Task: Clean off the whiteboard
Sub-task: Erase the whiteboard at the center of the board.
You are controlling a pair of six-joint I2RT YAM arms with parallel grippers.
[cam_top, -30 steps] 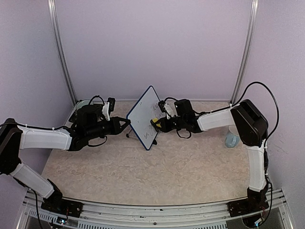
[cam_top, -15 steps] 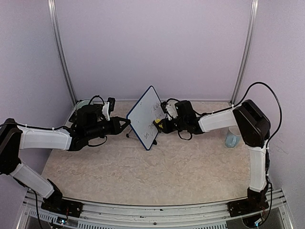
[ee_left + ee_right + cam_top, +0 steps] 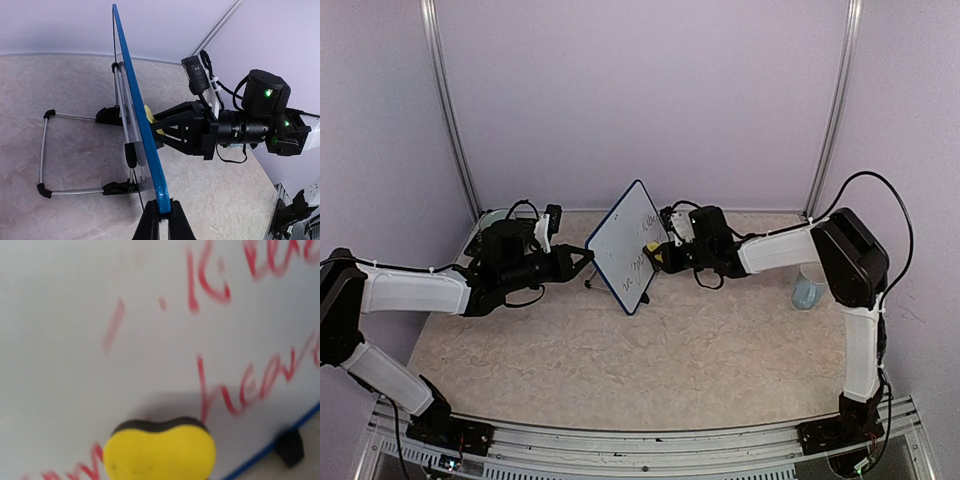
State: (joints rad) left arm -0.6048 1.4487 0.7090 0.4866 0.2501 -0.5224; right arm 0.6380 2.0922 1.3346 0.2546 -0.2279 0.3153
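The whiteboard [image 3: 628, 245] stands tilted at the back middle of the table, with a white face and a dark-blue frame. My left gripper [image 3: 588, 257] is shut on the frame's edge [image 3: 150, 145], with its fingertips [image 3: 150, 225] on either side. My right gripper [image 3: 657, 255] is shut on a yellow sponge [image 3: 650, 247] and presses it against the board's face. In the right wrist view the sponge [image 3: 160, 450] sits low on the white face [image 3: 100, 340] among red writing [image 3: 240, 385]. My own right fingers are hidden there.
A pale blue cup [image 3: 807, 291] stands at the right by the right arm. A light round object [image 3: 492, 217] sits at the back left. The board's wire stand [image 3: 44, 150] and black feet [image 3: 291, 447] rest on the table. Metal posts [image 3: 450, 110] flank the back wall.
My right gripper has slid the sponge slightly up the board's face. The left gripper and the board have not moved.
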